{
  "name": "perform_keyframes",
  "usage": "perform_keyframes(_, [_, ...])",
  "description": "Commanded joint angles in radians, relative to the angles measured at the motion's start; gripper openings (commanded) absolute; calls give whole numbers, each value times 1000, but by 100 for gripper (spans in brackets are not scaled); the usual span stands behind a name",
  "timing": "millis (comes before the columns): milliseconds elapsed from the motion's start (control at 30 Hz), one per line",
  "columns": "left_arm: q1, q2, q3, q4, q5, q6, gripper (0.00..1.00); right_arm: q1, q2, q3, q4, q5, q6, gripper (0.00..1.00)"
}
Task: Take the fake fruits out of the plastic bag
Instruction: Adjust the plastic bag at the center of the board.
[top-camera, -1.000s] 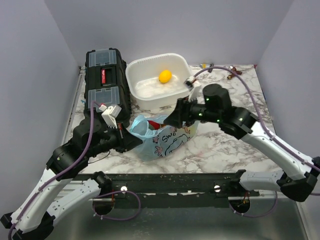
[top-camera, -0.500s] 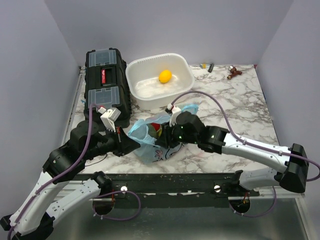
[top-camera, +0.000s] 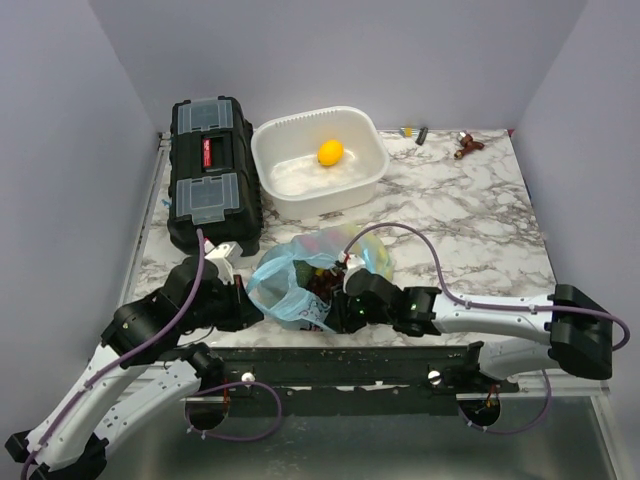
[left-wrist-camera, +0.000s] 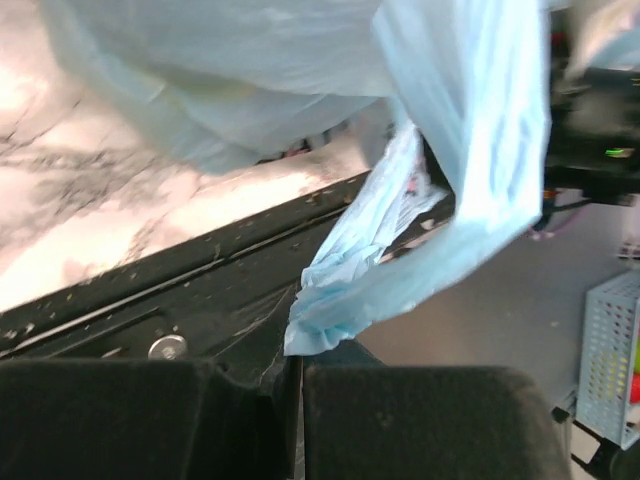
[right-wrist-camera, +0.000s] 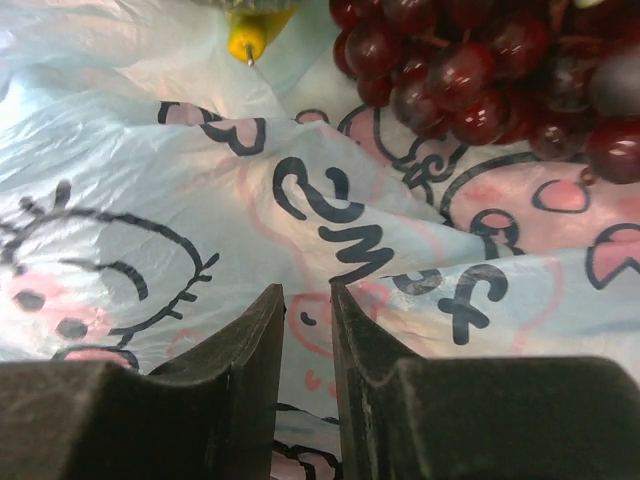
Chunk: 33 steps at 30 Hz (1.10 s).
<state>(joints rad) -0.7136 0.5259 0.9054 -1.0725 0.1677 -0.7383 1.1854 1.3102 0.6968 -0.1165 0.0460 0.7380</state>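
Note:
The light-blue plastic bag (top-camera: 283, 293) lies at the table's near edge, mouth facing up. Dark purple grapes (top-camera: 322, 285) show in its mouth. My left gripper (top-camera: 243, 306) is at the bag's left side, shut on a fold of the bag (left-wrist-camera: 350, 300) between its jaws (left-wrist-camera: 298, 365). My right gripper (top-camera: 337, 306) presses against the bag's right front. In the right wrist view its jaws (right-wrist-camera: 306, 290) stand a narrow gap apart over the printed film (right-wrist-camera: 150, 200), with the grapes (right-wrist-camera: 470, 70) and a yellow banana tip (right-wrist-camera: 250, 38) just beyond. A green fruit also shows in the bag's mouth, left of the grapes.
A black toolbox (top-camera: 210, 170) stands at the back left. A white tub (top-camera: 365, 180) behind the bag holds an orange-yellow lemon (top-camera: 330, 152). Small bits (top-camera: 467, 145) lie at the far right corner. The black front rail (top-camera: 400, 358) runs just below the bag.
The right arm has dropped low and moved towards the near edge, its gripper now against the bag's front. The left gripper and the bag have also moved nearer and lower.

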Motion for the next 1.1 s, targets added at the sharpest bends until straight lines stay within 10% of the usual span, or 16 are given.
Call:
perform_keyframes(0, [2,-19,-49,-94,-93,-38,0,5,-85,26,-38,183,17,30])
perform_keyframes(433, [2,20,-62,-153,-204,-11,0,15,84,218,-16,204,-15,33])
perform_keyframes(733, [2,15,-62,-231,-306,-21,0,279,270,127,123,383,77,28])
perform_keyframes(1067, [2,1,-90,-214,-266,-3,0,276,45,93,-61,656,17,45])
